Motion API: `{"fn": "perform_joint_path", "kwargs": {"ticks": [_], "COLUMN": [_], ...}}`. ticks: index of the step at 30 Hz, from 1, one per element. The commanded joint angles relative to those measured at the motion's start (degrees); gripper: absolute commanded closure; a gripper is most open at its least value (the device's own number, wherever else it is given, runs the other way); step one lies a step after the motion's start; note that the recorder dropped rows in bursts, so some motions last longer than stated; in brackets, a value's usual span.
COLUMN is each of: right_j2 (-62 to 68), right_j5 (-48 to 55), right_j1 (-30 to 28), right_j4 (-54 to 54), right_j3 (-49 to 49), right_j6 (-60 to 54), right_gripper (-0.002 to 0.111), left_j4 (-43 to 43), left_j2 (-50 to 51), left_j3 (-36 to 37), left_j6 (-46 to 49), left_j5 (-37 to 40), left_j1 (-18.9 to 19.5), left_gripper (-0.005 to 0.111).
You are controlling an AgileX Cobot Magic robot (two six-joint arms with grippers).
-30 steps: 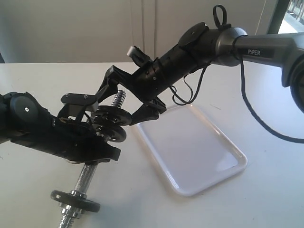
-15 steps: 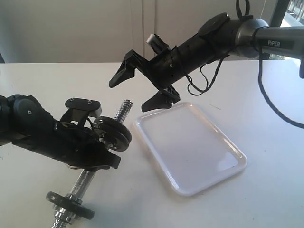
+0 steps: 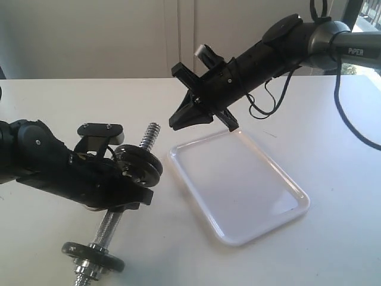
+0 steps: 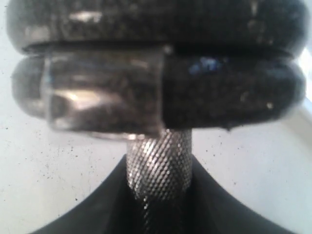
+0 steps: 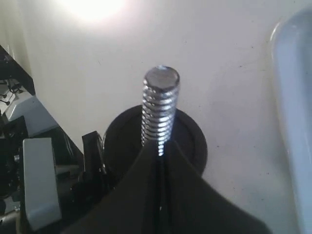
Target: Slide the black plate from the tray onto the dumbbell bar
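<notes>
The dumbbell bar (image 3: 113,219) is tilted off the table, and my left gripper (image 3: 126,193) is shut on its knurled middle (image 4: 158,161). The black plate (image 3: 141,165) sits on the bar below the threaded end (image 3: 149,134). In the left wrist view the black plate (image 4: 156,24) lies against a second disc. My right gripper (image 3: 177,121) hangs shut and empty above the tray's far corner. Its wrist view looks down on the threaded tip (image 5: 161,80) and the black plate (image 5: 190,141) past its gripper (image 5: 159,146).
The white tray (image 3: 300,199) lies on the table to the right of the bar, with nothing in it; its rim (image 5: 285,97) shows in the right wrist view. Another black disc with a nut (image 3: 92,253) is on the bar's near end, close to the table's front edge.
My right gripper let go of the black plate on the bar, drew back up and to the right, then closed its fingers. The left arm kept holding the bar, shifting slightly.
</notes>
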Motion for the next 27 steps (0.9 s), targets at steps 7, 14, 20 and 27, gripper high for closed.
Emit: {"fn": "perform_joint_path", "kwargs": {"ticks": [7, 14, 20, 27], "right_j2": [-1.3, -3.1, -3.7, -4.4], "right_j5": [1.3, 1.3, 1.3, 1.3], "right_j1": [-2.0, -2.0, -2.0, -1.9], "right_j4": [-4.3, -5.5, -6.1, -7.4], "right_j3": [-0.3, -0.3, -0.3, -0.3], "right_j6": [-1.9, -2.2, -2.3, -2.4], "right_gripper": [0.108, 0.108, 0.108, 0.108], "left_j4": [-2.8, -4.6, -4.6, -4.6], "left_j2": [-2.6, -0.5, 2.3, 2.7], "left_j3": [-1.7, -1.7, -1.7, -1.7], "left_j6": [-10.6, -16.0, -20.8, -21.4], "left_j5": [-12.0, -14.5, -15.1, -15.0], "left_j1": [0.0, 0.1, 0.1, 0.1], "left_gripper": [0.107, 0.107, 0.107, 0.107]}}
